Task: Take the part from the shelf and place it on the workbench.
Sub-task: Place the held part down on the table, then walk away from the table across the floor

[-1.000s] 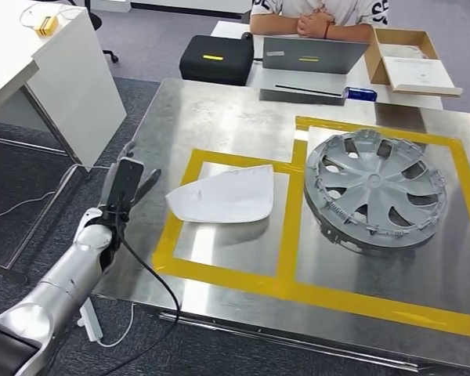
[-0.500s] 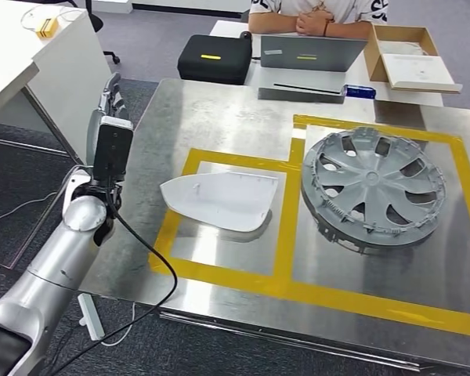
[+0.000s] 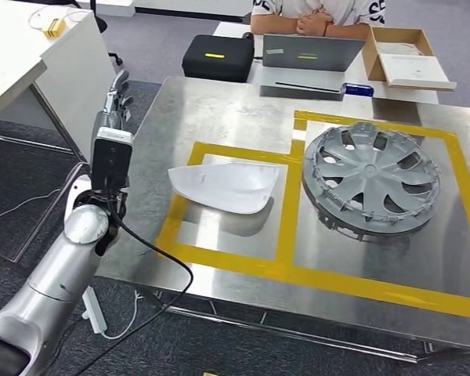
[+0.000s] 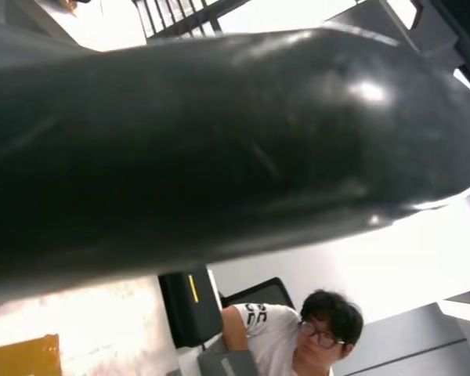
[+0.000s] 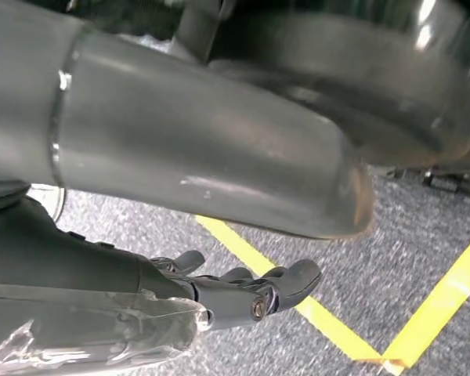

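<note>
- The white part (image 3: 224,186) is laid inside the yellow taped frame (image 3: 179,215) on the workbench (image 3: 233,117), beside the grey wheel cover (image 3: 371,178), so the placing is judged done
- The left hand (image 3: 115,98) is raised off the workbench's edge, fingers apart, nothing held
- The right hand (image 5: 244,290) is seen hanging over the floor, fingers loosely extended, nothing grasped
- The left hand's palm side is hidden behind its wrist camera (image 3: 110,160)

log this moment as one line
white curved plastic part: inside yellow tape square on steel workbench | left hand: raised beside bench, empty | right hand: open
</note>
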{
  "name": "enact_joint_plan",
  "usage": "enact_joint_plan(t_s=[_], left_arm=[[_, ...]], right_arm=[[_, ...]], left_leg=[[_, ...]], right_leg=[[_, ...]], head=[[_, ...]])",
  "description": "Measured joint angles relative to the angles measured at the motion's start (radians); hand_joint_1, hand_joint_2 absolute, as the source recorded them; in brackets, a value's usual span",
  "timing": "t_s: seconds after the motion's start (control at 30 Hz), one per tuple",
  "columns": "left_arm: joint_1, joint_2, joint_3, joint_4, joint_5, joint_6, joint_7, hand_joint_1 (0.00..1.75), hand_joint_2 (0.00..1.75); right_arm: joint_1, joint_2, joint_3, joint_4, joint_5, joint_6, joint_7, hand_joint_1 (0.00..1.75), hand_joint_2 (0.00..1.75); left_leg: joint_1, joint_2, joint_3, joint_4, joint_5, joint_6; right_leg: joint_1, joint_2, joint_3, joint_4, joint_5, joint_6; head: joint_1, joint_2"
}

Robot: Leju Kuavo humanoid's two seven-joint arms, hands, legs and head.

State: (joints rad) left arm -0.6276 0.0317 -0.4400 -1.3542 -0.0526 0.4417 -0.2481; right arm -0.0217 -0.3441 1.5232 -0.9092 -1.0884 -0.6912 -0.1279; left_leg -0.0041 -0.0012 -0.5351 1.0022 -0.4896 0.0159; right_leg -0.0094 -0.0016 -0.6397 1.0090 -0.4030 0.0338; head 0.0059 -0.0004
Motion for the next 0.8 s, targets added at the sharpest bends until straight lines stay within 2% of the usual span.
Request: enact_joint_plan(t_s=[0.03,0.07,0.1,0.17,0.2,0.23,0.27,0.3,0.37,0.4,0.43,0.5,0.53,0.57,0.6,0.67,0.7,0.73,0.77,0.8], left_arm=[[0.0,-0.001,-0.001,-0.004,0.0,0.0,0.0,0.0,0.0],[-0.001,-0.002,-0.002,-0.007,0.0,0.0,0.001,0.0,0.0],[-0.001,-0.004,-0.003,-0.009,0.0,0.0,0.001,0.0,0.0],[0.001,-0.006,-0.005,-0.012,0.0,0.0,0.001,0.0,0.0],[0.003,-0.006,-0.006,-0.012,-0.001,0.0,0.001,0.0,0.0],[0.005,-0.006,-0.008,-0.012,-0.005,0.0,0.002,0.0,0.0],[0.006,-0.006,-0.01,-0.012,-0.011,0.001,0.002,0.0,0.0],[0.007,-0.006,-0.012,-0.012,-0.019,0.003,0.003,0.0,0.0],[0.007,-0.006,-0.016,-0.014,-0.031,0.008,0.004,0.0,0.0],[0.007,-0.006,-0.017,-0.015,-0.036,0.009,0.004,0.0,0.0],[0.007,-0.006,-0.02,-0.016,-0.039,0.011,0.003,0.0,0.0],[0.008,-0.006,-0.024,-0.017,-0.042,0.012,0.0,0.0,0.0],[0.01,-0.006,-0.026,-0.016,-0.043,0.012,-0.003,0.0,0.0],[0.011,-0.006,-0.027,-0.016,-0.043,0.012,-0.004,0.0,0.0],[0.012,-0.006,-0.028,-0.016,-0.043,0.012,-0.005,0.0,0.0],[0.013,-0.006,-0.03,-0.016,-0.043,0.012,-0.006,0.0,0.0],[0.016,-0.006,-0.031,-0.016,-0.043,0.012,-0.006,0.0,0.0],[0.02,-0.006,-0.034,-0.016,-0.044,0.012,-0.006,0.0,0.0],[0.025,-0.006,-0.036,-0.016,-0.044,0.012,-0.006,0.0,0.0],[0.028,-0.006,-0.039,-0.016,-0.043,0.011,-0.007,0.0,0.0]], right_arm=[[0.0,0.0,0.0,-0.001,0.0,0.0,0.001,0.0,0.0],[0.0,-0.001,0.0,-0.002,0.0,0.0,0.001,0.0,0.0],[0.0,-0.001,0.0,-0.003,0.0,0.0,0.001,0.0,0.0],[0.0,-0.001,0.001,-0.005,0.001,0.0,0.002,0.0,0.0],[-0.001,-0.001,0.0,-0.005,0.001,0.0,0.002,0.0,0.0],[-0.001,-0.001,0.0,-0.005,0.001,0.0,0.003,0.0,0.0],[-0.001,-0.001,0.001,-0.005,0.002,0.0,0.003,0.0,0.0],[-0.002,-0.001,0.001,-0.005,0.002,0.0,0.004,0.0,0.0],[-0.006,-0.002,0.0,-0.006,0.003,0.0,0.005,0.0,0.0],[-0.009,-0.002,0.0,-0.006,0.004,0.0,0.005,0.0,0.0],[-0.011,-0.002,0.0,-0.006,0.005,0.0,0.006,0.0,0.0],[-0.01,-0.001,0.0,-0.006,0.005,0.0,0.005,0.0,0.0],[-0.01,-0.001,0.0,-0.006,0.005,0.0,0.005,0.0,0.0],[-0.009,-0.001,0.0,-0.006,0.005,0.001,0.004,0.0,0.0],[-0.01,-0.001,0.001,-0.006,0.004,0.001,0.003,0.0,0.0],[-0.011,-0.001,0.001,-0.005,0.003,0.001,0.003,0.0,0.0],[-0.011,-0.001,0.001,-0.005,0.003,0.001,0.002,0.0,0.0],[-0.011,-0.001,0.0,-0.005,0.003,0.002,0.002,0.0,0.0],[-0.012,-0.001,0.0,-0.005,0.003,0.003,0.002,0.0,0.0],[-0.012,-0.001,0.0,-0.005,0.003,0.004,0.003,0.0,0.0]], left_leg=[[0.001,0.001,-0.005,-0.003,0.009,0.007],[0.004,0.003,-0.013,-0.007,0.02,0.014],[0.005,0.004,-0.022,-0.009,0.029,0.019],[0.004,0.004,-0.047,-0.009,0.047,0.022],[0.003,0.004,-0.06,-0.008,0.056,0.022],[0.003,0.004,-0.072,-0.008,0.065,0.02],[0.003,0.004,-0.082,-0.007,0.073,0.018],[0.003,0.004,-0.091,-0.007,0.081,0.016],[0.001,0.004,-0.105,-0.005,0.095,0.007],[0.0,0.004,-0.11,-0.004,0.103,0.002],[-0.002,0.004,-0.113,-0.003,0.11,-0.004],[-0.002,0.004,-0.116,-0.003,0.121,-0.014],[-0.001,0.004,-0.121,0.001,0.113,-0.02],[0.0,0.003,-0.129,0.018,0.088,-0.026],[0.002,0.003,-0.14,0.053,0.046,-0.032],[0.006,0.003,-0.167,0.17,-0.054,-0.041],[0.007,0.003,-0.176,0.229,-0.082,-0.043],[0.008,0.003,-0.174,0.265,-0.087,-0.043],[0.008,0.003,-0.158,0.269,-0.072,-0.041],[0.007,0.003,-0.126,0.239,-0.047,-0.038]], right_leg=[[-0.001,0.0,-0.008,0.008,-0.012,0.005],[-0.002,0.001,-0.021,0.034,-0.039,0.009],[-0.003,0.001,-0.04,0.081,-0.081,0.012],[-0.003,0.001,-0.079,0.212,-0.17,0.018],[-0.003,0.001,-0.086,0.261,-0.192,0.021],[-0.003,0.001,-0.078,0.279,-0.193,0.022],[-0.003,0.001,-0.05,0.26,-0.177,0.022],[-0.004,0.0,-0.005,0.205,-0.152,0.021],[-0.002,0.001,0.1,0.058,-0.129,0.018],[-0.001,0.002,0.134,0.005,-0.13,0.015],[0.0,0.003,0.151,-0.023,-0.135,0.012],[0.001,0.003,0.144,-0.028,-0.128,0.0],[0.0,0.002,0.137,-0.028,-0.12,-0.008],[-0.001,0.0,0.13,-0.028,-0.111,-0.016],[-0.003,-0.002,0.122,-0.029,-0.101,-0.024],[-0.002,-0.003,0.1,-0.028,-0.082,-0.031],[-0.002,-0.003,0.088,-0.027,-0.072,-0.033],[-0.001,-0.003,0.075,-0.026,-0.063,-0.033],[-0.001,-0.003,0.062,-0.025,-0.054,-0.033],[0.0,-0.003,0.05,-0.024,-0.046,-0.031]], head=[[0.001,0.0],[0.002,0.0],[0.003,0.0],[0.004,0.0],[0.004,0.0],[0.004,0.0],[0.005,0.0],[0.004,0.0],[0.004,0.0],[0.004,0.0],[0.003,0.0],[0.003,0.0],[0.002,0.0],[0.0,0.0],[-0.001,0.0],[-0.004,0.0],[-0.004,0.0],[-0.004,0.0],[-0.004,0.0],[-0.004,0.0]])
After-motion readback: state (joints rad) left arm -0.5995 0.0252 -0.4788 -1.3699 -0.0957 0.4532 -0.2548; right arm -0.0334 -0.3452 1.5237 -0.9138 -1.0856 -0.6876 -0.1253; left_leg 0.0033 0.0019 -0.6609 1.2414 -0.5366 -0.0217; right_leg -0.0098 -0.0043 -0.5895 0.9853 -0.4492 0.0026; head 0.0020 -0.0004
